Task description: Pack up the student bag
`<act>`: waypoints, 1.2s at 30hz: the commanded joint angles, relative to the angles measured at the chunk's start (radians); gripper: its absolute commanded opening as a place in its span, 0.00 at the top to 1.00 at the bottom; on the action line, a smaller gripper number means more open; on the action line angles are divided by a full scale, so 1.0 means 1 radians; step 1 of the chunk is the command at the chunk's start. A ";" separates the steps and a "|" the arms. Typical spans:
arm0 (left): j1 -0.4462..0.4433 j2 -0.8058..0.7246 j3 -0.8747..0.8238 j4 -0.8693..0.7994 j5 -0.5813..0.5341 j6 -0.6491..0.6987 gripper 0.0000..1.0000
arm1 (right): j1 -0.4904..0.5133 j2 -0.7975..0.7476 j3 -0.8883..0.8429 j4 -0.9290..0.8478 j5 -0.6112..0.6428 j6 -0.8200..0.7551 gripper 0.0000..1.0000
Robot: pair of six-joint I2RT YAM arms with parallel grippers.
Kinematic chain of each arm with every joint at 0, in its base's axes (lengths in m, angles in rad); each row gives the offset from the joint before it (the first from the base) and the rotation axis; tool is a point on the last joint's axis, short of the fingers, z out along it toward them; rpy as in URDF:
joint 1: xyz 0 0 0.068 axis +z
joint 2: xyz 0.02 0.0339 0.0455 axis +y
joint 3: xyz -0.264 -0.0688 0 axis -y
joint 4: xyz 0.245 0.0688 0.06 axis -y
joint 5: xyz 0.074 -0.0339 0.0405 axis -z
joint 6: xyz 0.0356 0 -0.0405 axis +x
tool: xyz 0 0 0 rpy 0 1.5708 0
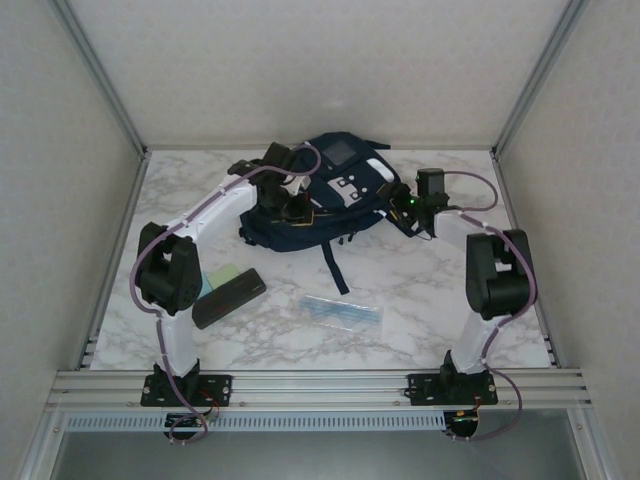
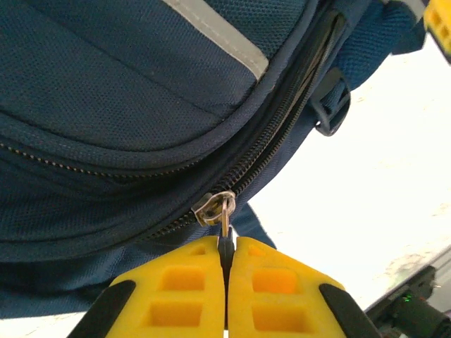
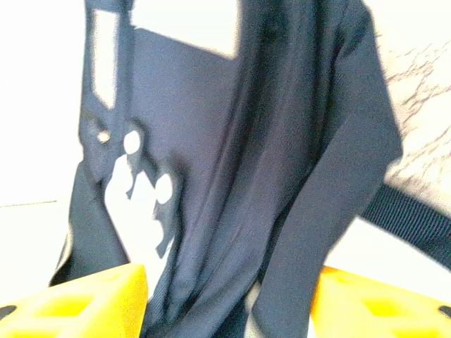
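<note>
The student bag (image 1: 290, 238), dark navy with white stripes, lies at the back middle of the marble table (image 1: 430, 300). My left gripper (image 1: 296, 207) is over the bag's front. In the left wrist view, the left gripper (image 2: 227, 255) is shut on the metal zipper pull (image 2: 226, 210) of a curved zipper on the bag (image 2: 106, 91). My right gripper (image 1: 398, 203) is at the bag's right side. In the right wrist view, the right gripper (image 3: 229, 310) stands open, its yellow fingers (image 3: 91, 303) wide apart, with loose folds of bag fabric (image 3: 282, 141) between them.
A black flat case (image 1: 230, 297) lies at the front left of the table, with a pale green item (image 1: 220, 277) behind it. A clear packet with something blue inside (image 1: 342, 312) lies near the front middle. A bag strap (image 1: 335, 268) trails toward the front. Walls enclose the table.
</note>
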 commanded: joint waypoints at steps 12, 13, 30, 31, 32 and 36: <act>-0.031 -0.036 0.067 0.090 0.113 -0.050 1.00 | 0.256 -0.124 -0.149 0.213 -0.118 0.358 0.38; -0.036 -0.039 0.063 0.095 0.118 -0.054 1.00 | 0.268 -0.108 -0.144 0.234 -0.113 0.376 0.38; 0.013 -0.097 -0.071 0.068 0.058 -0.004 1.00 | 0.242 -0.022 -0.143 0.240 -0.021 0.207 1.00; 0.028 -0.100 -0.086 0.059 0.033 0.006 1.00 | 0.229 -0.040 -0.147 0.207 -0.030 0.165 1.00; 0.042 -0.101 -0.096 0.049 0.004 0.014 1.00 | 0.214 -0.057 -0.146 0.161 -0.035 0.126 1.00; 0.085 -0.098 -0.122 0.008 -0.137 0.056 1.00 | 0.157 -0.113 -0.150 0.010 -0.059 -0.016 1.00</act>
